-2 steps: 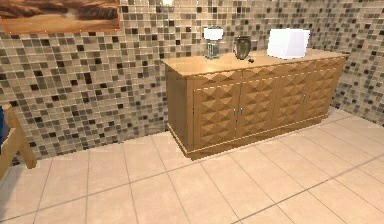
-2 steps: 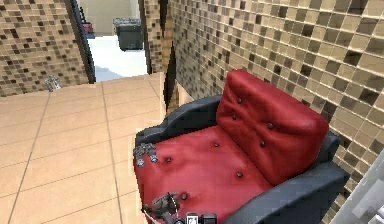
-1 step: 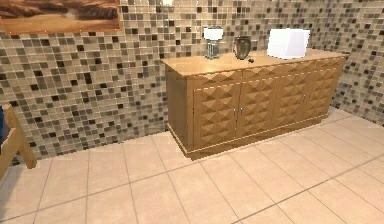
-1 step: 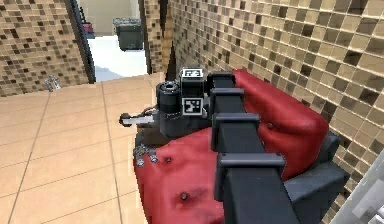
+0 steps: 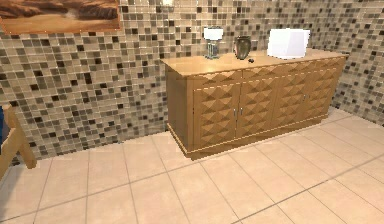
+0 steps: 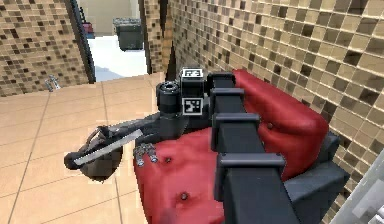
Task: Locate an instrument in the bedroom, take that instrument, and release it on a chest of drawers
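A long dark object (image 6: 100,150) with a grey strip is held at the far end of the gripper (image 6: 141,141), clear of the tiled floor (image 6: 40,120) and just left of a red armchair (image 6: 285,120). Its long axis is tilted: the rounded end is pointed left and near, and the other end is met at the gripper. A wooden chest of drawers (image 5: 260,100) is seen against the far mosaic wall (image 5: 100,80).

No legible text, numbers or signs. White squares (image 6: 192,86) on arm (image 6: 243,150), upper middle, bear unreadable black marks.
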